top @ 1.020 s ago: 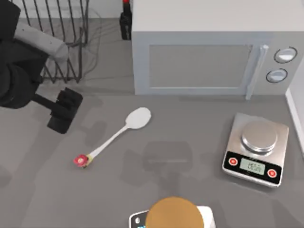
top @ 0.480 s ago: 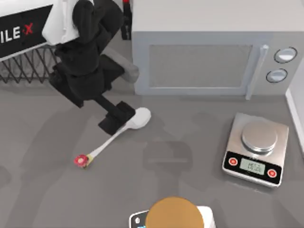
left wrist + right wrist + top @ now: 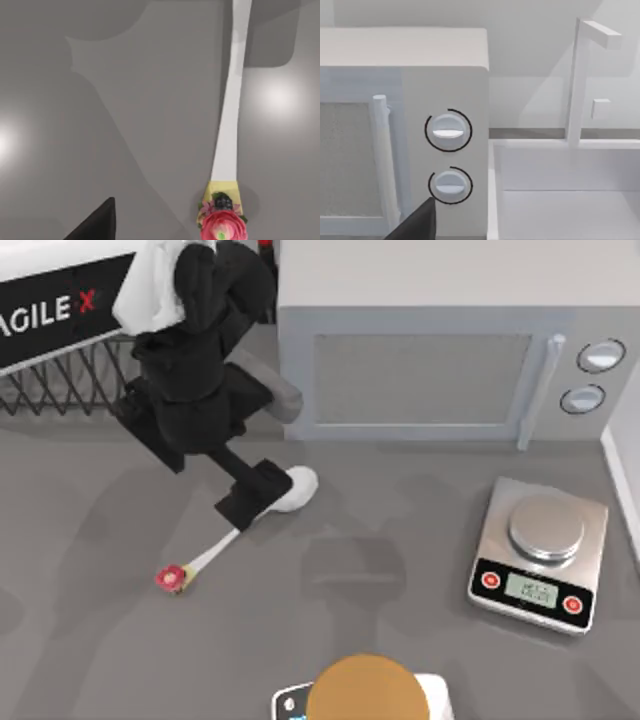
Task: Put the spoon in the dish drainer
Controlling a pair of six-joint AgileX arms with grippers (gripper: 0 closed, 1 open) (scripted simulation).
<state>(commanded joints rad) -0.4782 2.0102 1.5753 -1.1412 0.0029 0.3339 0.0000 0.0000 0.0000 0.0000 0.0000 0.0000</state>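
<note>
Change: my left gripper (image 3: 252, 496) has swung in from beside the dish drainer (image 3: 60, 390) and now sits over the spoon (image 3: 290, 490), at the neck by the bowl.
Gripper state: cannot tell; no lift visible.
Spoon: flat on tabletop (image 3: 400, 620).
Meaning: I judge a grasp imminent.
Count: one spoon, one drainer, one microwave (image 3: 450, 370), one scale (image 3: 540, 555).

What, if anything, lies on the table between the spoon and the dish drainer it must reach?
Nothing visible on the table does. The spoon lies on bare grey surface, with the dish drainer at the far left. The left arm's claw is over the spoon's neck; the microwave sits to the right.
</note>
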